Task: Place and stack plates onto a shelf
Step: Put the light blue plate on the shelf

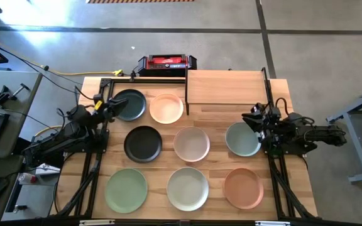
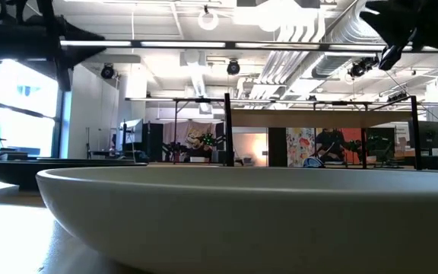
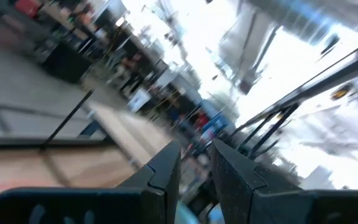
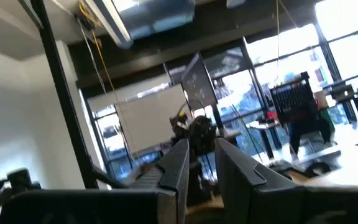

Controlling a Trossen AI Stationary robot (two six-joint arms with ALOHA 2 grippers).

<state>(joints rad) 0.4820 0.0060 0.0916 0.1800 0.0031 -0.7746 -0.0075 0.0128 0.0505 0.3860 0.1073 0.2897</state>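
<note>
Meanwhile, each gripper's jaws hover beside a plate: left gripper [image 1: 110,107] by dark teal plate [image 1: 129,105], right gripper [image 1: 256,119] by grey-blue plate [image 1: 240,139].

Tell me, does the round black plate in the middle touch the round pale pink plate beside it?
Apart. The high view shows bare wood between the black plate and the pale pink plate.

on the wooden tabletop [image 1: 212,119] we see eight plates [image 1: 191,144] lying between the left tool [image 1: 110,108] and right tool [image 1: 256,120], the shelf [image 1: 225,86] standing near the right one.
</note>
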